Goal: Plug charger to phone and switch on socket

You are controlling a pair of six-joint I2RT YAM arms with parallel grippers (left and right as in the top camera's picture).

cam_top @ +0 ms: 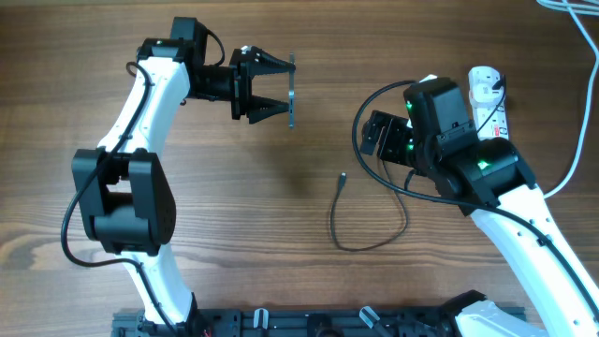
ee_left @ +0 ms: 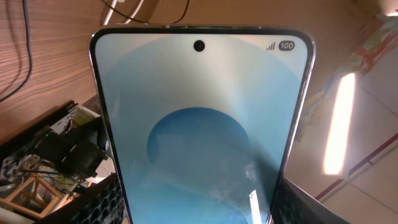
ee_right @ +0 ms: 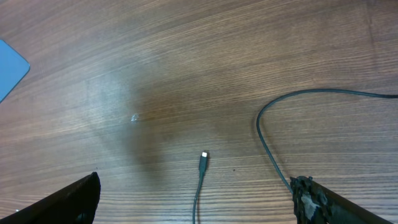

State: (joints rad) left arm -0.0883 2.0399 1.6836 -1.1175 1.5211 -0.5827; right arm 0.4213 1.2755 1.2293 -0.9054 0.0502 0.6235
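Step in hand, as I judged it: bringing charger and phone together, nothing plugged yet. The left gripper (cam_top: 281,89) was clamped on the phone (ee_left: 202,124), holding it on edge clear of the desk (cam_top: 234,206), screen lit, at the upper centre. The charger (cam_top: 374,247) lay looped on the wood right of centre, its plug tip (ee_right: 203,157) free and well apart from the phone. The right gripper (cam_top: 372,139) hung near above that tip, jaws wide and empty. Next move, I reckoned: come down, pinch the cable just behind the tip, and line it up with the phone's port, which I couldn't see. The socket (cam_top: 487,94) sat far right; switch state unclear. Surface was brown wood grain. A ceiling light strip (ee_left: 339,124) showed beyond the phone.
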